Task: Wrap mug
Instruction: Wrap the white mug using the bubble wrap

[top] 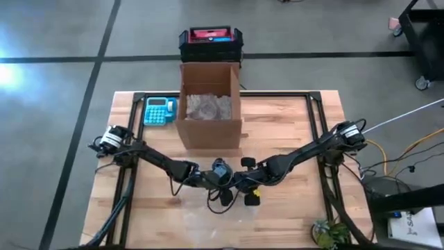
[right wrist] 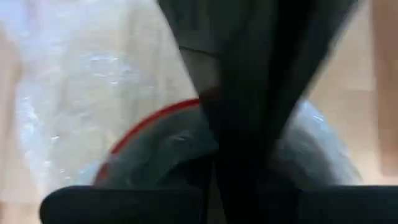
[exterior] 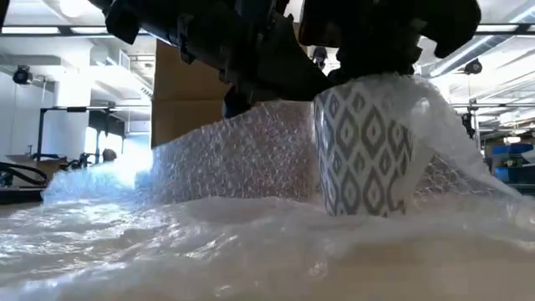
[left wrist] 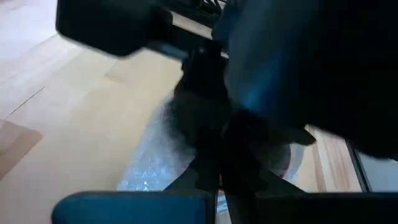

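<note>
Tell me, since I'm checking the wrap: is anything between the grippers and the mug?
Only bubble wrap, draped over the patterned mug. Left gripper and right gripper meet directly above it.

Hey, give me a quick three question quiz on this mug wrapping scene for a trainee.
1. True or false: the mug stands upright on the bubble wrap.
2. What sits left of the cardboard box in the high view? A) blue calculator B) scissors C) tape roll
3. Fill in: the mug's inner rim is ____ in the right wrist view.

Key: 1 true; 2 A, the blue calculator; 3 red.
</note>
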Available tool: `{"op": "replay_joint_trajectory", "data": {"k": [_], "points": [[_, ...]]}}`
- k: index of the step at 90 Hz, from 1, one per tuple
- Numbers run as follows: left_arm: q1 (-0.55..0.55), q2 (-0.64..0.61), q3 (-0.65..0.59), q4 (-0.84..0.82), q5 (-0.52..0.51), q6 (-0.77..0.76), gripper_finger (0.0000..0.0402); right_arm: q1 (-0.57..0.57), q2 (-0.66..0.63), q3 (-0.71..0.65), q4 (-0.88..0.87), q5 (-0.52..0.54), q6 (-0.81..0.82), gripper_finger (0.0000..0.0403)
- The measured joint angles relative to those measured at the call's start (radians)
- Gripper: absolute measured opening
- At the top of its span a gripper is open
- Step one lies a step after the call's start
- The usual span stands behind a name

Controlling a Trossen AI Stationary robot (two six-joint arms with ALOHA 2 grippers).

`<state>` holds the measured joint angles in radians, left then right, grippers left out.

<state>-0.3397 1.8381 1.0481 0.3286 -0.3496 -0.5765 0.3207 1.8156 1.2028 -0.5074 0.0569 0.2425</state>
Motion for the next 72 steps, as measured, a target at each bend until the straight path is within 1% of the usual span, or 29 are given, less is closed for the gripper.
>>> {"op": "replay_joint_trajectory", "data": {"k": [6, 16, 25, 39, 64, 72], "points": [[0.0, 0.0, 0.0, -0.004, 0.0, 0.001, 0.0, 0.002, -0.013, 0.032, -0.034, -0.002, -0.01, 0.0008], [0.0, 0.0, -0.001, -0.009, -0.002, 0.002, 0.0, 0.002, -0.034, 0.115, -0.162, -0.007, -0.046, 0.0008], [0.0, -0.002, -0.001, -0.014, -0.004, 0.003, 0.0, 0.002, -0.077, 0.185, -0.241, -0.004, -0.093, 0.0008], [0.0, -0.002, 0.0, -0.016, -0.005, 0.003, 0.0, 0.003, -0.075, 0.188, -0.204, -0.017, -0.104, 0.0008], [0.0, -0.002, 0.0, -0.016, -0.003, 0.003, 0.0, 0.005, 0.032, 0.105, -0.107, -0.011, -0.08, 0.0008], [0.0, -0.002, 0.001, -0.017, -0.002, 0.003, 0.0, 0.005, 0.063, 0.104, -0.112, -0.013, -0.082, 0.0008]]}}
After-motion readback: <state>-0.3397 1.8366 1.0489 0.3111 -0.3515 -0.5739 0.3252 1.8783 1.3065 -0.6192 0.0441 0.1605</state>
